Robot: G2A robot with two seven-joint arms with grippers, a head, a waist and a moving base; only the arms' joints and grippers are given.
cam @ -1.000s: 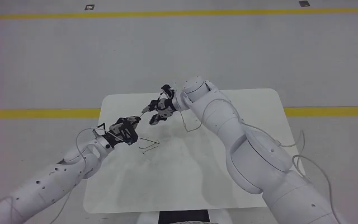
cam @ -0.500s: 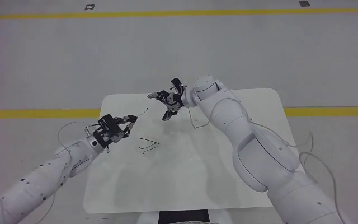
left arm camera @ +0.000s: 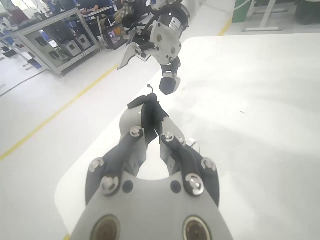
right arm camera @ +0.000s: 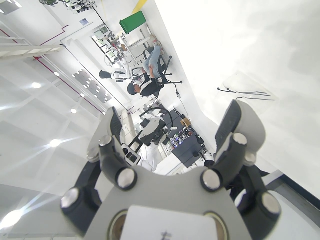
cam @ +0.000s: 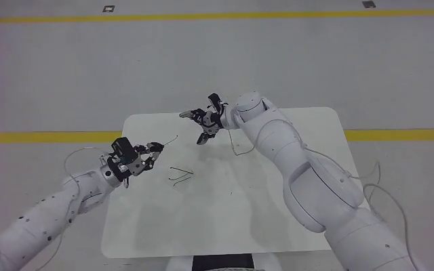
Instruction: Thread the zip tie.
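I work in a robotics lab, a wide open hall rather than a home. The floor is pale and smooth, marked with yellow lines like a factory bay. My table is plain white and stands on that floor. Around the edges I see an aluminium-framed bench with equipment boxes under it, a lit screen, a green bin and another white robot among the workstations. Bright lamps dot a high white ceiling.
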